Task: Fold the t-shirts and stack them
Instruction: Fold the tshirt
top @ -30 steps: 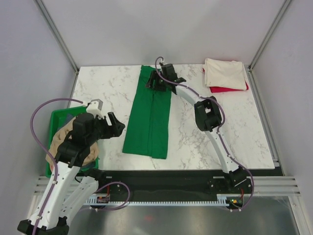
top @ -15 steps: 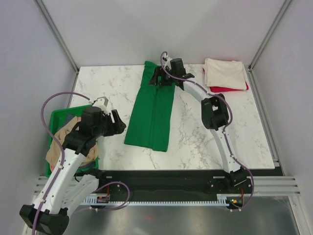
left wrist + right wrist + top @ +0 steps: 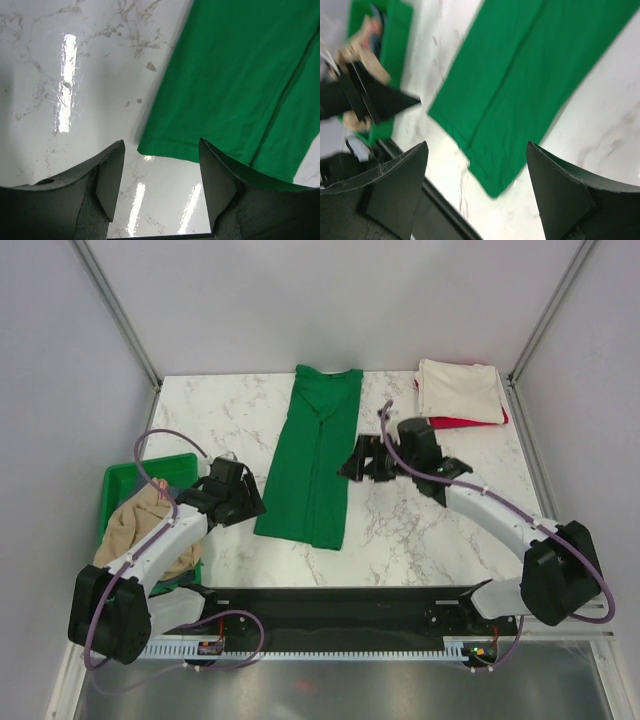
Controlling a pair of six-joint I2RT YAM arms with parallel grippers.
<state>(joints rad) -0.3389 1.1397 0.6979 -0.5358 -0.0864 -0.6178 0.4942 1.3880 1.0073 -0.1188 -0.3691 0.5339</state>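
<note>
A bright green t-shirt (image 3: 312, 454) lies flat on the marble table as a long strip, sides folded in, collar at the far edge; it also shows in the left wrist view (image 3: 240, 80) and the right wrist view (image 3: 530, 75). A cream-white t-shirt (image 3: 460, 390) lies folded on a red t-shirt (image 3: 470, 422) at the back right. A tan t-shirt (image 3: 135, 535) sits crumpled in the bin. My left gripper (image 3: 250, 502) is open and empty, low beside the strip's near left corner. My right gripper (image 3: 352, 462) is open and empty, just right of the strip's middle.
A rigid green plastic bin (image 3: 120, 480) stands at the left edge of the table and holds the tan shirt. The black base rail (image 3: 330, 605) runs along the near edge. Frame posts rise at the back corners.
My right gripper let go of the green shirt's collar end and pulled back toward the middle right of the strip. My left gripper dropped and moved right to the shirt's near left corner.
</note>
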